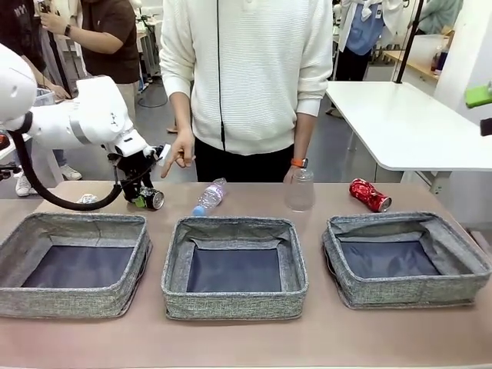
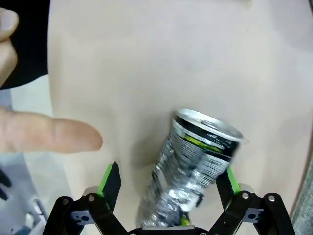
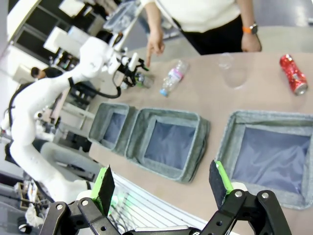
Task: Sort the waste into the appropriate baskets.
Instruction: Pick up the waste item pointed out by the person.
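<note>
Three baskets stand in a row along the near side of the bench: the left basket (image 1: 71,301), the middle basket (image 1: 234,303) and the right basket (image 1: 407,292). Nothing lies in any of them, so sorting has not yet delivered an item. The right hand (image 3: 164,183) hangs above the near edge with its jaws wide and holds nothing. Beyond the baskets the waste lies in a line. From the robot's left it runs: a small crumpled white paper ball (image 1: 87,199) partly behind the arm's cable, the crushed silver can (image 2: 200,152), the clear plastic bottle (image 1: 209,197) on its side, the clear plastic cup (image 1: 299,190) upright, and the red can (image 1: 370,194) on its side. The left hand (image 2: 168,181) is down at the crushed silver can, its jaws wide and one green pad on either side. The can lies on the bench between them and is not yet gripped. The step in hand is judged to be the pickup of this first item. The next move calls for closing squarely on the dented body, which may slip or twist, then lifting clear of the basket wall. Which basket suits metal cannot be told. At the far side the person's hand (image 1: 178,157) points a finger at the can, close to the jaws, so closing needs care.
</note>
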